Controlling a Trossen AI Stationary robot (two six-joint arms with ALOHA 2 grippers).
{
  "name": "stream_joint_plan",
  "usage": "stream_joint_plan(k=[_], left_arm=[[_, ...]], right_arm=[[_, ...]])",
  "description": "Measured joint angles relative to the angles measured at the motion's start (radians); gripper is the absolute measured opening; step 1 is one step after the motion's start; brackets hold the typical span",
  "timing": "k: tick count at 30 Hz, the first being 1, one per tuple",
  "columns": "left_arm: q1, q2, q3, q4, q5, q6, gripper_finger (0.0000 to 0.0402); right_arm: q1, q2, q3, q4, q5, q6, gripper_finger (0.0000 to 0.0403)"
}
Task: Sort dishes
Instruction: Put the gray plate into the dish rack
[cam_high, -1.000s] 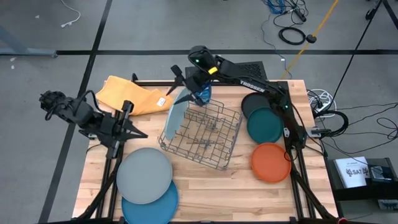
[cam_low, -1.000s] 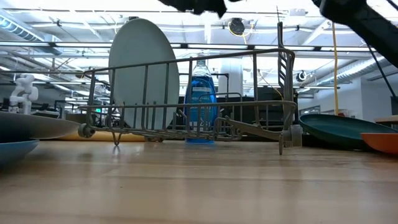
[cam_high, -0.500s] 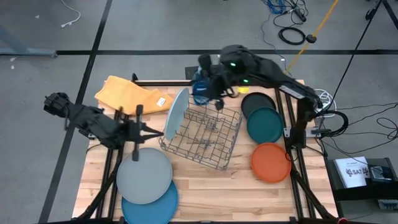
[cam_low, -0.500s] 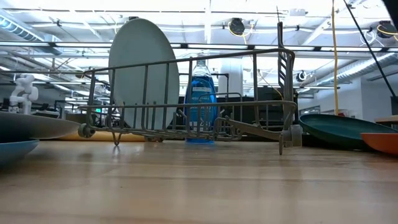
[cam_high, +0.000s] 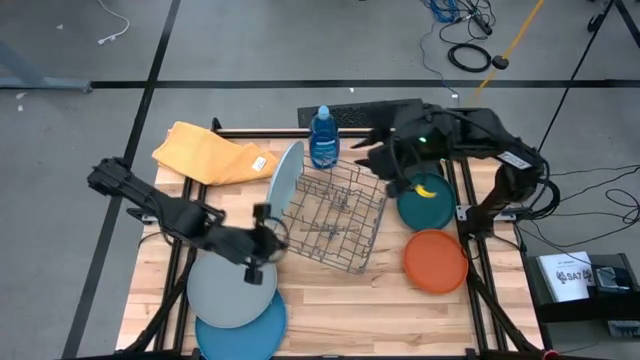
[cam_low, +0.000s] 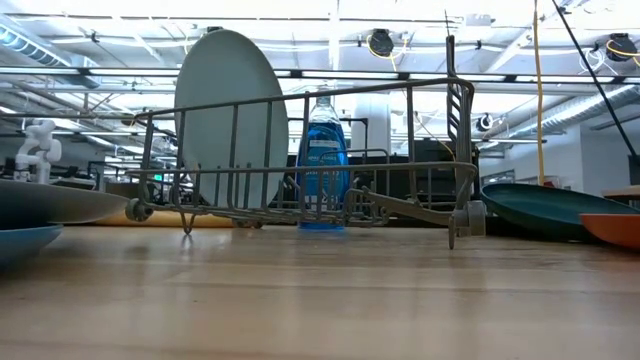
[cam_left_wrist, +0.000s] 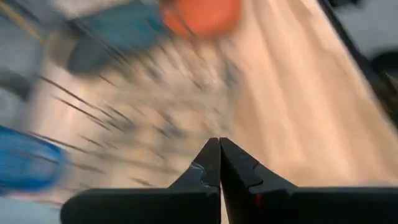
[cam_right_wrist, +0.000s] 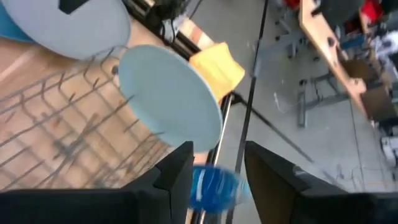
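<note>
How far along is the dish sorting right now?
Done: one light blue plate stands upright in the wire rack. In hand: nothing. The left gripper, jaws shut, is over the grey plate; the right gripper, jaws apart and empty, is near the small plates. Left: grey, blue plate, black plate, dark teal plate and orange plate lie on the table.

Wooden table (cam_high: 330, 295), carrying a wire rack (cam_high: 330, 215) between left gripper (cam_high: 268, 243) and right gripper (cam_high: 385, 165). Under the left gripper, grey plate (cam_high: 228, 290) on blue plate (cam_high: 255, 332). Near the right gripper, dark teal plate (cam_high: 428, 205), orange plate (cam_high: 436, 261), soap bottle (cam_high: 322, 138). Well apart, yellow cloth (cam_high: 205, 153).
</note>
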Motion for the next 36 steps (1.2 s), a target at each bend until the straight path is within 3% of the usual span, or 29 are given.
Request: stream_joint_plan(k=[6,10,14,21,25,36], left_arm=[[-0.02,0.123,0.0,-0.129,0.323,-0.279,0.0],[-0.082,0.193,0.0,-0.178,0.42,-0.407,0.0017],[-0.152,0.247,0.0,-0.183,0.495,-0.515,0.0068],[-0.281,0.315,0.0,-0.133,0.481,-0.75,0.0189],[-0.333,0.368,0.0,-0.09,0.477,-0.874,0.0237],[-0.377,0.489,0.0,-0.058,0.476,-1.112,0.0254]], right_arm=[[0.075,-0.052,0.0,-0.074,0.018,0.125,0.0134],[0.124,-0.062,0.0,-0.079,0.02,0.156,0.0134],[0.168,-0.059,0.0,-0.085,0.021,0.183,0.0134],[0.23,-0.042,0.0,-0.087,0.078,0.209,0.0134],[0.247,-0.025,0.0,-0.072,0.078,0.203,0.0134],[0.253,0.03,0.0,-0.018,0.073,0.158,0.0134]])
